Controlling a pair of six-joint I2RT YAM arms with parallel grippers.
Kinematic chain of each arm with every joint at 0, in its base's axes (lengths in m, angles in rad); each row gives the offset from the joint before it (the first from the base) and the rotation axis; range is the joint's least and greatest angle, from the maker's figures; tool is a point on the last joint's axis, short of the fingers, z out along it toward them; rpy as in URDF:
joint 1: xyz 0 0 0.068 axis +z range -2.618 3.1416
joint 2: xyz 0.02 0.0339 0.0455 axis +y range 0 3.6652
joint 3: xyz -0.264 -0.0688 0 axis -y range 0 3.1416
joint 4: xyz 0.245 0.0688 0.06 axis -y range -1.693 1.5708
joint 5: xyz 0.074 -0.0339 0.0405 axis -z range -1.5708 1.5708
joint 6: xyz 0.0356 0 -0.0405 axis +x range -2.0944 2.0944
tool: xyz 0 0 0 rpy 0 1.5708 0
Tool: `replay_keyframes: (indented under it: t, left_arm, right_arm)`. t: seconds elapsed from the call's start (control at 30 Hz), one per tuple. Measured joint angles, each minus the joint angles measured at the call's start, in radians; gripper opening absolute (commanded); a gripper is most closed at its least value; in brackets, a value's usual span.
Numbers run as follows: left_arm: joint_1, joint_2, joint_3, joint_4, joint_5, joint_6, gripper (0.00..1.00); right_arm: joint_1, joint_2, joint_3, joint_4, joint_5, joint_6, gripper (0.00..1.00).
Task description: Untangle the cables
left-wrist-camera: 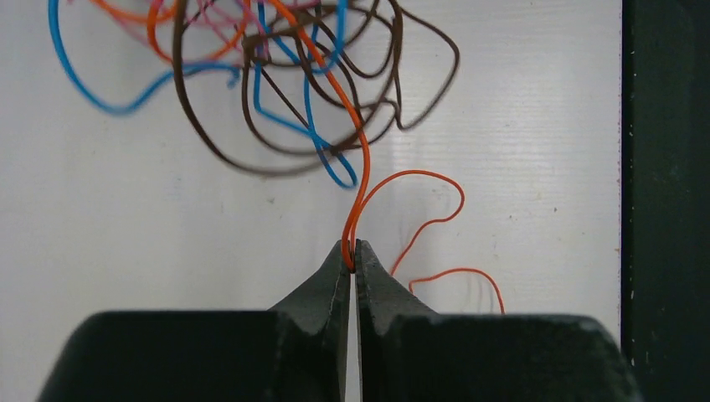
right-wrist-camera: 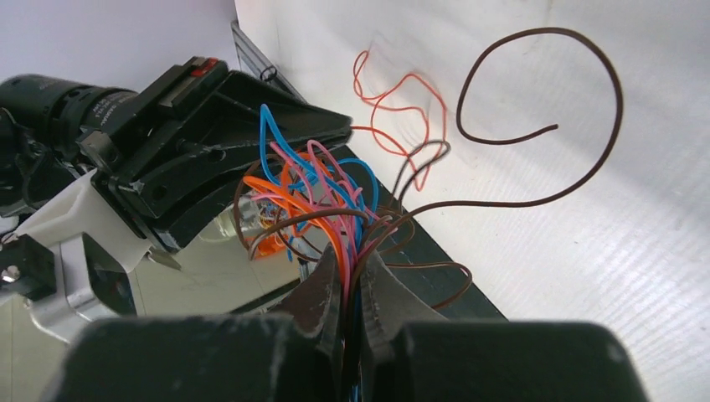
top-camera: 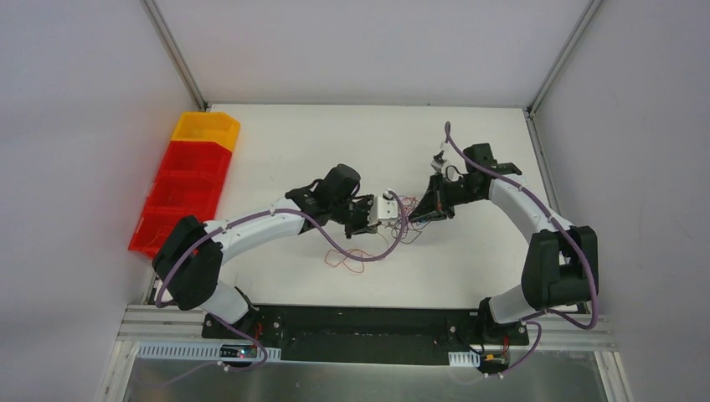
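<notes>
A: Report the left gripper (left-wrist-camera: 352, 253).

B: Jaws are pressed together, pinching a single orange wire (left-wrist-camera: 367, 159) at the very tips. The wire rises from the tips into the knot. A second orange strand curls away just beside the jaws, over the white table (left-wrist-camera: 126, 218).

A: And the right gripper (right-wrist-camera: 352, 266)?

B: Jaws are clamped on a bundle of the cables (right-wrist-camera: 322, 188). Pink, orange and brown strands pass between the fingertips, and blue loops stand above them. One brown wire (right-wrist-camera: 620, 92) sweeps out in a wide open loop over the table, its end free.

A: Location of the cables?

B: Near the middle of the table, in the gap between the two grippers, which face each other closely. The main knot hangs at the right gripper's tips. I cannot tell whether the knot touches the surface. Some reddish loops lie flat on the table, nearer the arm bases, beneath the left arm.

A: Anything else on the table?

B: Red bins (top-camera: 180, 201) and a yellow bin (top-camera: 207, 129) in a row at the left edge, well apart from the cables.
</notes>
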Motion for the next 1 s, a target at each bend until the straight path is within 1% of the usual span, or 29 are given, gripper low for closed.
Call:
replay_keyframes:
  t: [0.07,0.13,0.23,0.37,0.47,0.53,0.67,0.7,0.77,0.8,0.83,0.87,0.9,0.93,0.97,1.0]
  left_arm:
    - [0.015,-0.021,-0.001,-0.034,-0.006,0.003,0.00]
    - [0.060,-0.072,-0.001,-0.089,-0.007,0.000,0.00]
    - [0.177,-0.183,0.000,-0.168,-0.008,-0.003,0.00]
    - [0.340,-0.312,0.015,-0.250,0.003,-0.003,0.00]
    - [0.437,-0.383,0.030,-0.324,0.011,0.005,0.00]
    - [0.480,-0.413,0.030,-0.380,0.010,0.010,0.00]
    - [0.488,-0.436,0.008,-0.472,0.013,0.013,0.00]
    - [0.488,-0.437,-0.002,-0.483,0.014,0.013,0.05]
    - [0.487,-0.432,-0.027,-0.517,0.019,0.014,0.45]
    - [0.484,-0.425,-0.032,-0.533,0.021,0.018,0.58]
    - [0.472,-0.415,-0.032,-0.539,0.020,0.012,0.65]
    - [0.452,-0.401,-0.031,-0.539,0.019,0.003,0.70]
    - [0.426,-0.387,-0.028,-0.540,0.019,-0.007,0.75]
    - [0.380,-0.364,-0.021,-0.537,0.011,-0.021,0.84]
    - [0.328,-0.338,-0.013,-0.527,0.006,-0.026,0.87]
    - [0.274,-0.311,-0.005,-0.510,-0.002,-0.029,0.88]
  right_arm:
    - [-0.037,0.000,0.006,-0.020,0.004,-0.016,0.00]
    - [-0.101,0.000,0.018,-0.043,0.016,-0.038,0.00]
    - [-0.233,0.000,0.042,-0.071,0.048,-0.075,0.00]
    - [-0.362,0.000,0.079,-0.117,0.094,-0.128,0.00]
    - [-0.401,0.000,0.097,-0.139,0.141,-0.157,0.00]
    - [-0.420,0.000,0.107,-0.148,0.169,-0.170,0.00]
    - [-0.433,0.000,0.118,-0.161,0.205,-0.183,0.00]
    - [-0.433,0.000,0.119,-0.165,0.208,-0.187,0.00]
    - [-0.431,0.000,0.119,-0.177,0.205,-0.196,0.00]
    - [-0.430,0.000,0.120,-0.186,0.200,-0.200,0.00]
    - [-0.426,0.000,0.120,-0.196,0.192,-0.207,0.00]
    - [-0.422,0.000,0.120,-0.207,0.182,-0.213,0.00]
    - [-0.419,0.000,0.119,-0.214,0.172,-0.217,0.00]
    - [-0.402,0.000,0.119,-0.221,0.163,-0.219,0.00]
    - [-0.385,0.000,0.119,-0.226,0.153,-0.222,0.00]
    - [-0.369,0.000,0.119,-0.230,0.145,-0.222,0.00]
